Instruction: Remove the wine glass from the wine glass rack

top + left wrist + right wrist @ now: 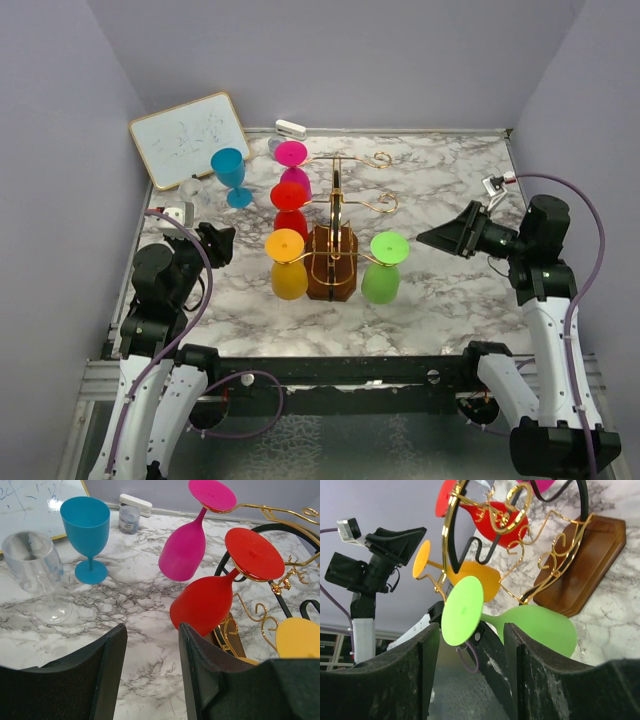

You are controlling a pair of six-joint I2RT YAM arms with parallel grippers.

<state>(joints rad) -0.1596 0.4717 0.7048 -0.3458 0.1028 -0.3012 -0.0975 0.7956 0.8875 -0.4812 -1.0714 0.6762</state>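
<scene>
the right hand is hovering with its fingers spread, pointing at the green wine glass, which is hanging bowl-down by its foot from the right side of the wine glass rack. nothing is touching the glass. judging from this, the approach is the step in hand. doing it well is likely meaning closing on the stem just below the foot, then sliding the glass outward toward the open end of the rack's wire rather than pulling straight down, since the foot is resting on that wire. a slow, level draw is probably helping to keep the thin rack from rocking. the left hand is waiting spread apart too, by the rack's left side, facing the red glass.

the pink glass, the red one, the orange glass and the green one are all hanging upside down, so they are holding nothing. the blue glass and the clear glass are standing upright on the tabletop, both looking empty. a small jar is sitting near the back wall, and its contents are too small to tell.
</scene>
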